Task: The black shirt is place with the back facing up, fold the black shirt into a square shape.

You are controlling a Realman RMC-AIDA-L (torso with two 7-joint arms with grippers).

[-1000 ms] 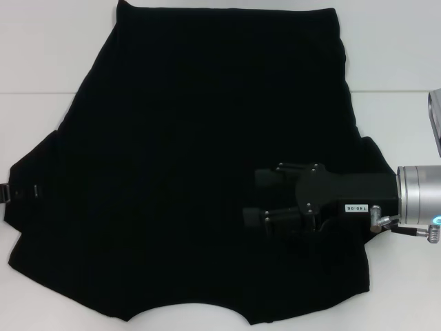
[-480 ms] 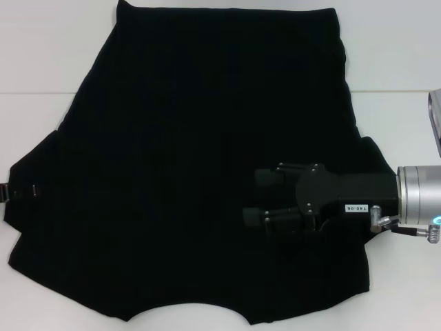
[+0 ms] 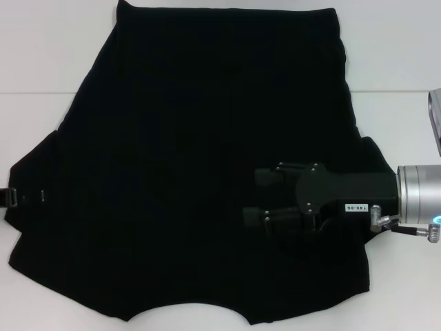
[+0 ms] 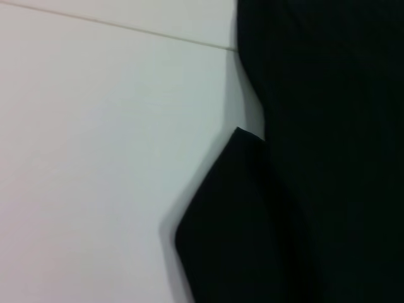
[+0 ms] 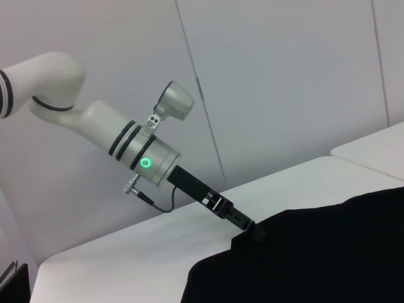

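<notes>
The black shirt (image 3: 207, 138) lies spread flat on the white table (image 3: 41, 55) and fills most of the head view. My right gripper (image 3: 258, 196) is open and empty over the shirt's right part, pointing left. My left gripper (image 3: 10, 198) is at the tip of the shirt's left sleeve and mostly blends into the fabric. The right wrist view shows the left gripper (image 5: 252, 232) touching the shirt's edge (image 5: 315, 252). The left wrist view shows a sleeve corner (image 4: 233, 208) casting a shadow on the table.
A table seam runs across the far part (image 3: 393, 90). A grey object (image 3: 435, 124) stands at the right edge. White wall panels (image 5: 284, 76) rise behind the table. Bare table shows left and right of the shirt.
My left gripper has shifted slightly nearer at the sleeve tip. The right gripper and the shirt have not moved.
</notes>
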